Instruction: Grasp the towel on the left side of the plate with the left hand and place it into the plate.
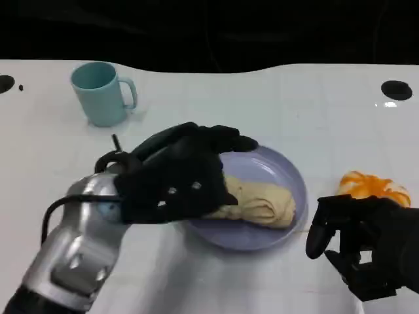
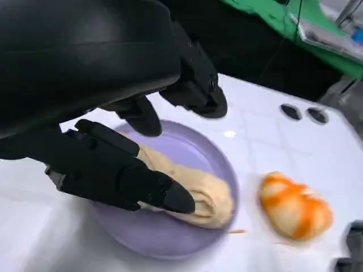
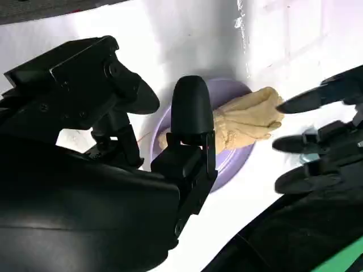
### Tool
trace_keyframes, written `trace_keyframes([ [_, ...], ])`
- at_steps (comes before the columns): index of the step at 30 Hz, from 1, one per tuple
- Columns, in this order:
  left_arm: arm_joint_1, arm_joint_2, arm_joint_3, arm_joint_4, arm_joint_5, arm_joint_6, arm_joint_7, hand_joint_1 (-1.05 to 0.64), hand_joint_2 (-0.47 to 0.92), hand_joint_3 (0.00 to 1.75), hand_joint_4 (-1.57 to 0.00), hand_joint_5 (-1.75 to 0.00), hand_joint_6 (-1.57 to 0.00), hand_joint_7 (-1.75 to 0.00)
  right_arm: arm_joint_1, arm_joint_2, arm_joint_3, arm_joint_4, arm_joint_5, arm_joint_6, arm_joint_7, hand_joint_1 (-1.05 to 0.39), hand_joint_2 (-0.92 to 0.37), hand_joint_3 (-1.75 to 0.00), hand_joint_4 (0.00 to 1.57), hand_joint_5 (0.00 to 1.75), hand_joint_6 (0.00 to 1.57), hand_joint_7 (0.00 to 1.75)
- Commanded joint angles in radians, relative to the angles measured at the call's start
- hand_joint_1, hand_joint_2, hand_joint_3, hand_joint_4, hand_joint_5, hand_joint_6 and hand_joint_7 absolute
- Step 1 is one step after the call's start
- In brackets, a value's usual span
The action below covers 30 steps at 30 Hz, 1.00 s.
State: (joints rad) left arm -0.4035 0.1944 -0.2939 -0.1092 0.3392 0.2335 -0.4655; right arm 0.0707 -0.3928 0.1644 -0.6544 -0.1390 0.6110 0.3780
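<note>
A beige rolled towel (image 1: pixel 262 199) lies across the lavender plate (image 1: pixel 288 170) at the table's middle. My left hand (image 1: pixel 177 176) hovers over the plate's left part and hides the towel's left end. In the left wrist view its fingers (image 2: pixel 193 85) are spread above the towel (image 2: pixel 210 190) and the thumb lies low beside it over the plate (image 2: pixel 187 147), without closing on the cloth. The right wrist view shows the towel (image 3: pixel 244 119) lying free in front of the left hand (image 3: pixel 323 141). My right hand (image 1: pixel 366 245) stays low at the right of the plate, fingers apart, holding nothing.
A teal mug (image 1: pixel 101 91) stands at the back left. An orange-and-white object (image 1: pixel 373 186) lies on the table to the right of the plate, just beyond my right hand. A black round mark (image 1: pixel 396 89) sits at the far right of the white table.
</note>
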Motion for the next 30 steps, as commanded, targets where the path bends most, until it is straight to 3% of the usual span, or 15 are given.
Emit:
trace_keyframes([
  [1,0.097,-0.023,0.115,-0.090,-0.165,0.055,0.000,-0.12,0.80,0.44,-0.68,-1.18,-0.90,-0.46,-0.007,-0.011,0.004,-0.008,-0.004,0.008,0.001,0.02,-0.55,-1.11,0.74,1.75,0.71,1.45],
  [3,0.136,-0.037,0.168,-0.150,-0.252,0.138,-0.006,-0.06,0.61,0.91,-0.71,-1.32,-0.86,-0.77,-0.010,-0.010,0.012,-0.011,-0.009,0.012,-0.001,0.02,-0.55,-1.11,0.73,1.75,0.71,1.45],
  [6,0.179,-0.038,0.230,-0.229,-0.366,0.264,-0.012,-0.03,0.52,1.14,-0.73,-1.53,-0.82,-1.08,-0.010,-0.003,0.012,-0.003,-0.006,-0.003,-0.005,0.02,-0.55,-1.10,0.74,1.75,0.71,1.45],
  [10,0.250,-0.005,0.278,-0.318,-0.445,0.328,-0.011,-0.05,0.48,1.25,-0.80,-1.61,-0.82,-1.27,-0.015,-0.005,0.016,-0.008,-0.010,0.000,-0.006,0.01,-0.55,-1.10,0.74,1.75,0.71,1.45],
  [15,0.343,0.036,0.335,-0.445,-0.536,0.436,0.004,-0.05,0.43,1.39,-0.81,-1.65,-0.83,-1.37,-0.023,-0.007,0.024,-0.008,-0.016,0.000,-0.004,0.00,-0.54,-1.10,0.76,1.75,0.71,1.44],
  [21,0.413,0.053,0.420,-0.590,-0.682,0.653,0.038,-0.03,0.41,1.45,-0.86,-1.72,-0.86,-1.51,-0.025,-0.010,0.012,0.004,-0.009,-0.008,0.001,0.00,-0.54,-1.10,0.76,1.75,0.71,1.44],
  [26,0.444,0.065,0.398,-0.659,-0.690,0.722,0.107,-0.04,0.39,1.47,-0.85,-1.75,-0.79,-1.64,-0.006,-0.019,-0.016,0.012,0.005,-0.035,0.007,0.01,-0.54,-1.11,0.75,1.75,0.71,1.43],
  [30,0.450,0.078,0.347,-0.641,-0.645,0.717,0.167,-0.01,0.40,1.47,-0.84,-1.75,-0.75,-1.65,0.013,-0.022,-0.046,0.014,0.019,-0.054,0.010,0.02,-0.55,-1.10,0.74,1.75,0.71,1.42],
])
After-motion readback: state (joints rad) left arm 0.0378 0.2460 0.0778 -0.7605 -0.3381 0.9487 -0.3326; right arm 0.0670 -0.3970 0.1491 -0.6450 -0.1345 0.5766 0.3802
